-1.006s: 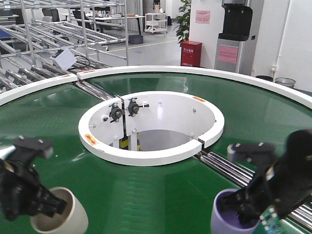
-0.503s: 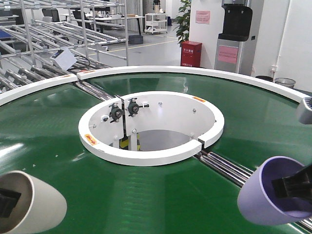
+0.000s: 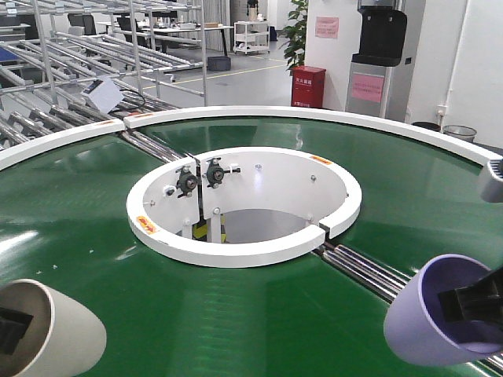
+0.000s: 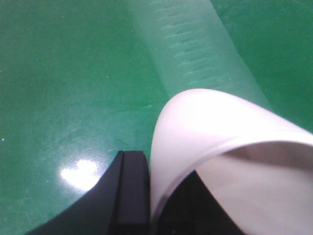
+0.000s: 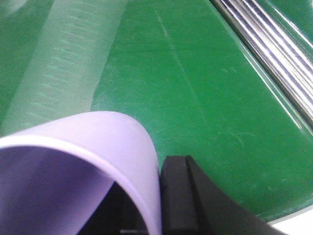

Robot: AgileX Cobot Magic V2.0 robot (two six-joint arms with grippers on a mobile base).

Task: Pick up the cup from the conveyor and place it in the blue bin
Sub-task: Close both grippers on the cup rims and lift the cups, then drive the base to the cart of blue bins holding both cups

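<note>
The conveyor (image 3: 78, 212) is a dark green ring belt with a white rim. A cream cup (image 3: 55, 334) hangs tilted above the belt at the bottom left, with my left gripper (image 3: 12, 330) shut on its wall. In the left wrist view one finger (image 4: 131, 191) presses the outside of the cup (image 4: 220, 122) and the other sits inside. A purple cup (image 3: 432, 318) hangs tilted at the bottom right, with my right gripper (image 3: 471, 302) shut on it. In the right wrist view the purple cup (image 5: 98, 142) has its wall pinched by the gripper (image 5: 155, 200). The blue bin is out of view.
The white central collar (image 3: 244, 251) rings an open hole in the middle. Steel rollers (image 3: 369, 271) cross the belt at the right seam. Grey metal roller racks (image 3: 78, 47) stand behind on the left. A red box (image 3: 308, 86) stands far back.
Both grippers have lifted their cups off the belt and tipped them toward the camera. Over the last half second both cups have barely shifted.
</note>
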